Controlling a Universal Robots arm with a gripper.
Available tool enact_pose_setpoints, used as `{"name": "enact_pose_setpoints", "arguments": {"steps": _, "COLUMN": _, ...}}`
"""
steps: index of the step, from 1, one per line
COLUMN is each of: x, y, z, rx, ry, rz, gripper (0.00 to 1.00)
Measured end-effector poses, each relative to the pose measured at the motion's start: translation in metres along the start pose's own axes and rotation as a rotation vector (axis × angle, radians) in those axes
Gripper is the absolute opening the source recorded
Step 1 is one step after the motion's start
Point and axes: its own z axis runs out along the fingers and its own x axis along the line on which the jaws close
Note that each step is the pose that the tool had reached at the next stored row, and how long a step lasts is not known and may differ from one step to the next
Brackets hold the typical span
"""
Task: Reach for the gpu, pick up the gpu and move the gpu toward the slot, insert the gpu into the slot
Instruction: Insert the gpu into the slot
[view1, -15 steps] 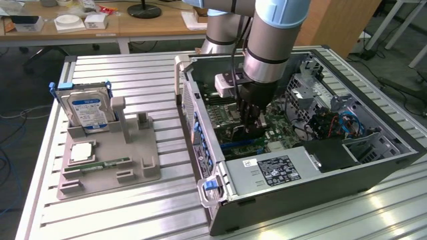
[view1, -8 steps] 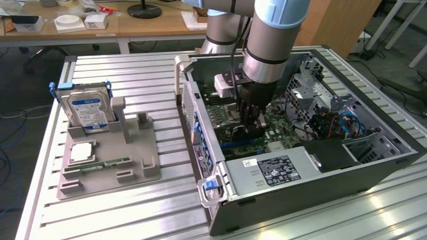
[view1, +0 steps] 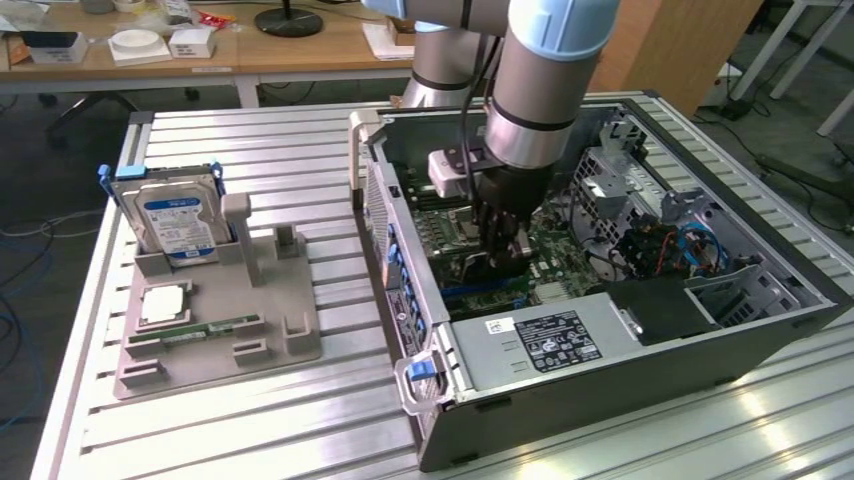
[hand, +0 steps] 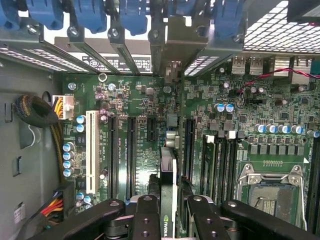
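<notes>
The arm reaches straight down into the open computer case (view1: 747, 320), and its gripper (view1: 491, 262) sits low over the green motherboard (view1: 561, 262). In the wrist view the black fingers (hand: 146, 217) are clamped on either side of the gpu (hand: 169, 200), which stands on edge between them, a thin card seen from above with a small green logo near the grip. The card runs forward from the gripper (hand: 169, 225) toward the silver bracket strips (hand: 120, 47) at the rear wall of the case, lined up among the long black slots (hand: 131, 150) on the board, with a white slot (hand: 91, 150) farther off to one side. Whether it is fully seated I cannot tell.

The motherboard is glossy green, dotted with small blue-topped cylinders and a square metal socket frame (hand: 272, 192). A braided black cable (hand: 36, 111) curves along the grey inner wall.

On the ribbed metal table (view1: 240, 440), to the exterior view's left of the case, a grey plastic holder (view1: 287, 345) carries a silver hard drive (view1: 176, 222) with a blue label standing upright, and a narrow green memory stick (view1: 200, 327) standing on its long edge
</notes>
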Motion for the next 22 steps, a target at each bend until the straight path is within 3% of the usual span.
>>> {"name": "enact_pose_setpoints", "arguments": {"steps": 9, "x": -0.0004, "y": -0.0002, "z": -0.0019, "rx": 0.0015, "ry": -0.0032, "rz": 0.000, "gripper": 0.26}}
{"name": "enact_pose_setpoints", "arguments": {"steps": 22, "x": -0.0002, "y": -0.0001, "z": -0.0039, "rx": 0.0000, "ry": -0.0011, "rz": 0.000, "gripper": 0.26}}
